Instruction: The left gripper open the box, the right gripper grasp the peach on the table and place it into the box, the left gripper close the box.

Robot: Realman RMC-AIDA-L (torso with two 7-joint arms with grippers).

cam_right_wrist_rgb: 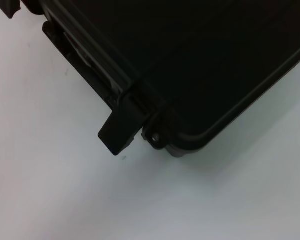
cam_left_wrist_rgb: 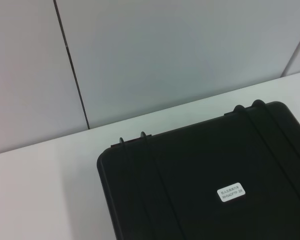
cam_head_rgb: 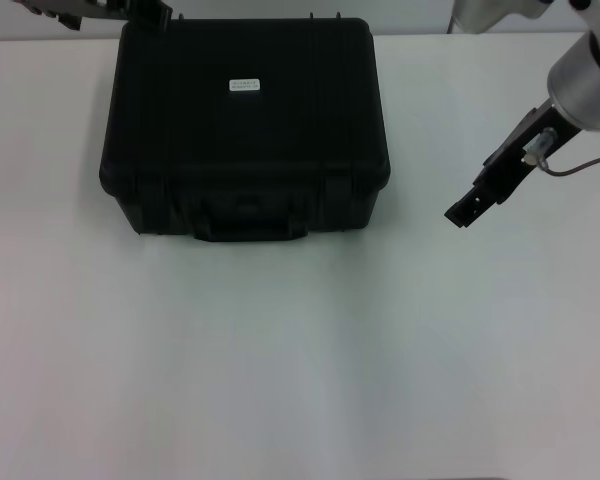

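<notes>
Box point(cam_head_rgb: 245, 120) is seen lid-up on the table point(cam_head_rgb: 300, 360); right gripper point(cam_head_rgb: 461, 213) hangs at its 3 o'clock, left gripper point(cam_head_rgb: 145, 12) at 11 o'clock, jaw states cannot be told

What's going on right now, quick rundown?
Left gripper behind box, lid shut. Right gripper hovering to its right. No peach visible.

Left gripper point(cam_head_rgb: 130, 12) cut off at frame top; label point(cam_head_rgb: 244, 85) text illegible.

A pale grey wall point(cam_left_wrist_rgb: 180, 55) stands behind the far edge of the work surface. A thin dark vertical seam point(cam_left_wrist_rgb: 70, 65) divides it into panels.
</notes>
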